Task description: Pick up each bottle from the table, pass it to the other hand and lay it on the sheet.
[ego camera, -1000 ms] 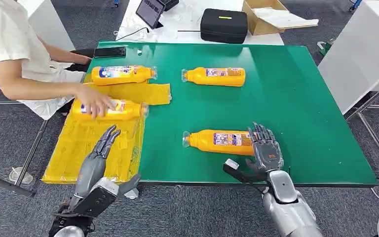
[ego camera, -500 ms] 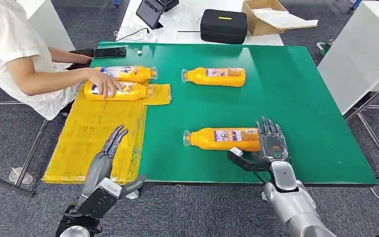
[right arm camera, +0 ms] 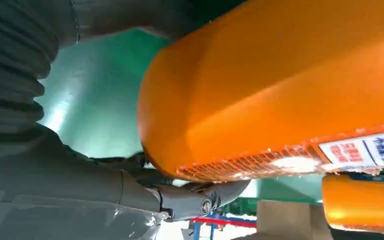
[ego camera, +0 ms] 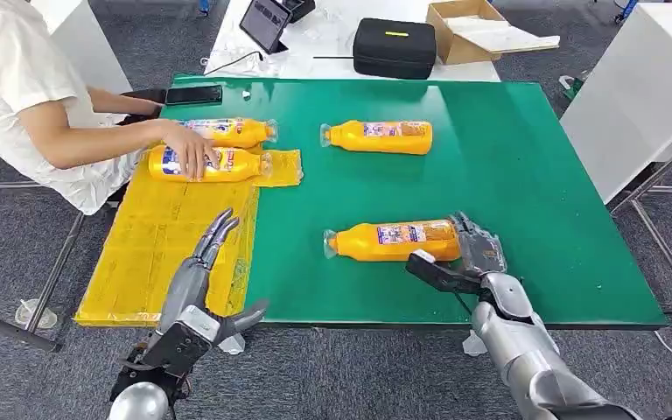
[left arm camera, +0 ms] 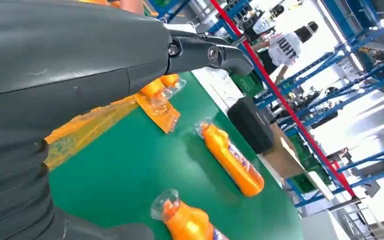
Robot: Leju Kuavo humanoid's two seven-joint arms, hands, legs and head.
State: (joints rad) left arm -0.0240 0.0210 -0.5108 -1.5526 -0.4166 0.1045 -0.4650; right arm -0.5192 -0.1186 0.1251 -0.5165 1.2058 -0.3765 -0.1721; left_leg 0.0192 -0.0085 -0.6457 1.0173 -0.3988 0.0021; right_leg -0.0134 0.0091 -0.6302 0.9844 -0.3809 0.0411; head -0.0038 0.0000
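Fingers of the right hand wrap the base end of the near bottle, thumb under its near side, so the hand grasps it where it lies on its side on the green counter close to the near edge, cap toward the sheet. In the right wrist view the orange body sits a little away from the palm with the thumb curled beneath it. The left hand hovers released, holding nothing, fingers straight and apart, over the near part of the yellow sheet, which covers the counter's left side. In the left wrist view its dark finger reaches out above the green surface. A second bottle lies on its side on the green toward the far edge, well apart from the held one. Two more bottles lie side by side at the far left corner: one nearer the far edge, the other on the sheet with a person's hand resting on it. A phone lies at the far edge.
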